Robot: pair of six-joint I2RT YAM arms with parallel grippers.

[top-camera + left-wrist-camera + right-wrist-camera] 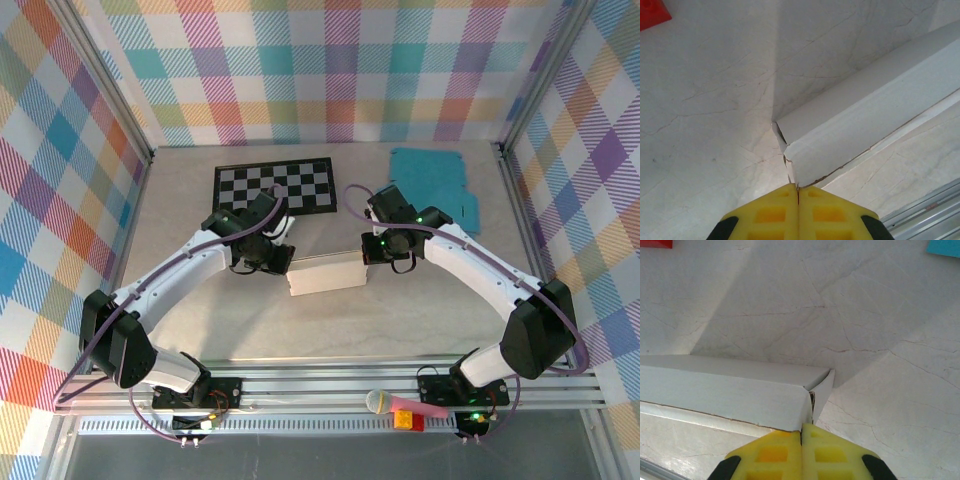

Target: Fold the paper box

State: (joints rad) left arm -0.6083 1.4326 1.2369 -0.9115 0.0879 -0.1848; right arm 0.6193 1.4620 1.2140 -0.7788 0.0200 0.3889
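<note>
The white paper box [327,274] is held up above the middle of the table, between my two grippers. My left gripper [283,262] sits at its left end. In the left wrist view the yellow fingers [770,212] are pressed together, and the left gripper [798,186] pinches the thin end flap at the corner of the box [865,115]. My right gripper [368,250] is at the right end. In the right wrist view the right gripper [801,425] is shut, with the box's [725,390] corner flap running into the seam between its fingers.
A black-and-white checkered mat [275,186] lies behind the box at the left, and a teal sheet [432,185] at the back right. A metal rail [330,385] runs along the near edge, with a pink-handled item [400,404] on it. Plaid walls enclose the table.
</note>
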